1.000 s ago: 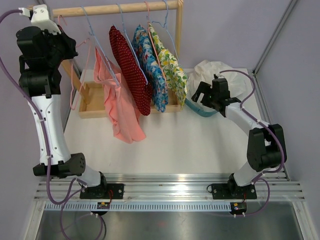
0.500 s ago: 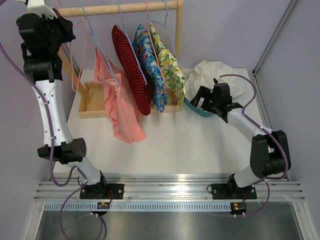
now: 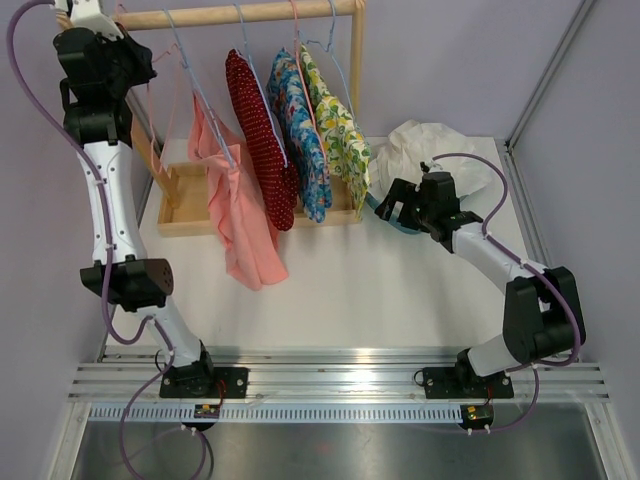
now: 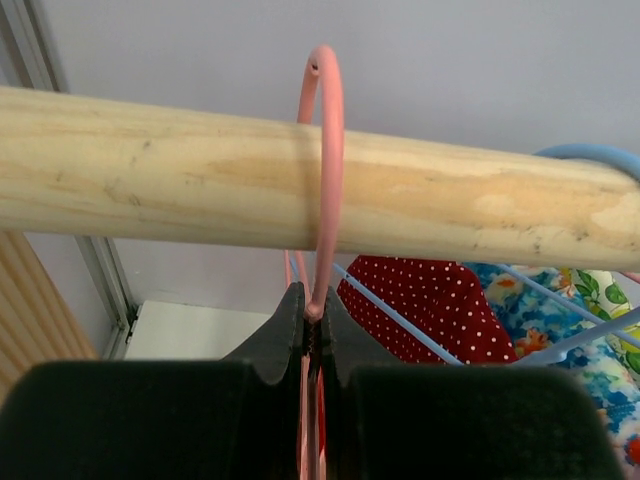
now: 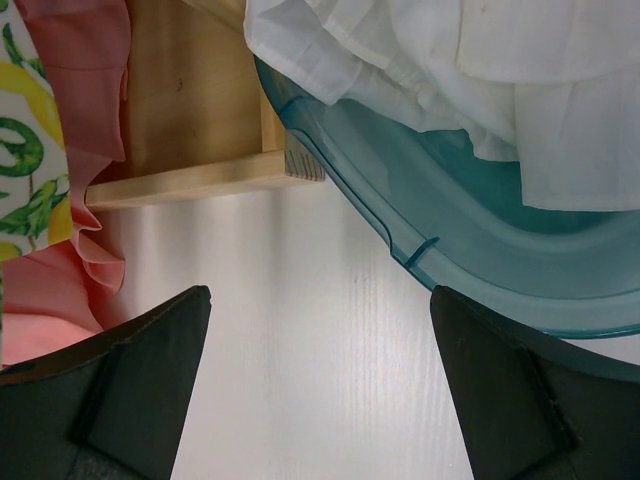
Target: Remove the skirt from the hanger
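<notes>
Skirt, seen from above: the salmon-pink skirt [image 3: 240, 210] hangs from the wooden rod [image 3: 240, 14]. It is the leftmost of four garments, and its hem droops past the rack's wooden base tray [image 3: 185, 212] towards the desk [image 3: 380, 290]. I cannot tell for certain from here which hanger carries it.
Neighbours, seen from above: a red dotted garment [image 3: 258, 130] is just beside the skirt. Next come a blue floral one [image 3: 305, 140] and a yellow-green print [image 3: 340, 130].
Left fingers, seen from above: the left fingers [image 3: 135, 55] are raised to the left end of the rod, left of the skirt. Their state is too small to read from here.
Right fingers, seen from above: the right fingers [image 3: 388, 205] sit low over the desk, just beside a teal basin [image 3: 400, 222] heaped with white cloth [image 3: 430, 150]. They are well apart from the skirt.
Hanger, left wrist view: the hook of a pink hanger [image 4: 325, 150] loops over the rod. The left fingers are pinched tight on its neck just under the rod.
Background, left wrist view: the red dotted and blue floral fabrics show lower right, crossed by pale blue hanger wires [image 4: 450, 330].
Fingers, right wrist view: the right fingers are spread wide with nothing between them, and bare desk lies below.
Surroundings, right wrist view: the basin's rim curves across the upper right with the white cloth spilling over it. A corner of the wooden base meets that rim. Pink ruffled fabric [image 5: 60, 290] and a bit of the yellow-green print sit at the left edge, and I cannot tell which garment the pink belongs to.
</notes>
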You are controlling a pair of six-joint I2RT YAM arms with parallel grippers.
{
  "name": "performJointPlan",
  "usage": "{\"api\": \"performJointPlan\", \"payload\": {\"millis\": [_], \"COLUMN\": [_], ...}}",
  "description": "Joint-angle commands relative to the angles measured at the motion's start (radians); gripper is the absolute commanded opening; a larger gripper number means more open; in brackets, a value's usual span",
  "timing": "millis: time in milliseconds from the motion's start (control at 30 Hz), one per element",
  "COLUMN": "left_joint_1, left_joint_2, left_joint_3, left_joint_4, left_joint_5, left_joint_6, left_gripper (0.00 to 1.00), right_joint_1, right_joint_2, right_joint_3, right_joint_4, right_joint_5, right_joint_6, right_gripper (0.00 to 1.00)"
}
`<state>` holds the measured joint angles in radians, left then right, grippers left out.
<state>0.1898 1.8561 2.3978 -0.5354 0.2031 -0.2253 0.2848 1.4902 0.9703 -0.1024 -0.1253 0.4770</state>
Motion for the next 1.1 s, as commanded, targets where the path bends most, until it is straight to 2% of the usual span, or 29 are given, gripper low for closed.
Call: {"api": "performJointPlan", "payload": {"millis": [0,33,67,133,167,300,467,567,700,867,1067], "left_joint_1": [0.000,0.000,0.000,0.000,0.000,0.000,-0.009,-0.056,-0.140,-0.298,-0.334], "left_joint_2": [-0.114,-0.147,-0.187,-0.279,-0.299,-0.362,-0.513,-0.534,-0.483,-0.433,-0.348], "left_joint_3": [-0.104,-0.153,-0.263,-0.345,-0.380,-0.387,-0.486,-0.480,-0.414,-0.411,-0.385], "left_joint_4": [0.095,0.113,0.135,0.189,0.190,0.121,0.161,0.128,0.048,0.022,-0.001], "left_joint_5": [-0.014,-0.033,-0.050,-0.088,-0.097,-0.134,-0.131,-0.111,-0.094,-0.171,-0.249], "left_joint_6": [-0.025,-0.025,-0.026,-0.016,-0.011,0.020,0.007,0.006,0.003,0.026,0.001], "left_gripper": [0.03,0.08,0.22,0.37,0.49,0.57,0.63,0.64,0.63,0.61,0.58], "right_joint_1": [0.013,0.013,0.014,0.016,0.016,0.016,0.027,0.033,0.043,0.051,0.051], "right_joint_2": [-0.047,-0.047,-0.047,-0.054,-0.059,-0.076,-0.117,-0.143,-0.174,-0.223,-0.278], "right_joint_3": [0.014,0.019,0.022,0.028,0.031,0.039,0.041,0.042,0.044,0.042,0.027], "right_joint_4": [0.004,0.001,-0.008,-0.019,-0.028,-0.049,-0.080,-0.103,-0.134,-0.172,-0.212], "right_joint_5": [-0.002,0.001,0.004,0.013,0.018,0.026,0.042,0.056,0.076,0.096,0.121], "right_joint_6": [-0.012,-0.012,-0.012,-0.017,-0.020,-0.021,-0.020,-0.023,-0.028,-0.031,-0.041], "right_gripper": [0.99,0.99,0.99,0.99,1.00,1.00,0.99,1.00,0.99,0.99,1.00]}}
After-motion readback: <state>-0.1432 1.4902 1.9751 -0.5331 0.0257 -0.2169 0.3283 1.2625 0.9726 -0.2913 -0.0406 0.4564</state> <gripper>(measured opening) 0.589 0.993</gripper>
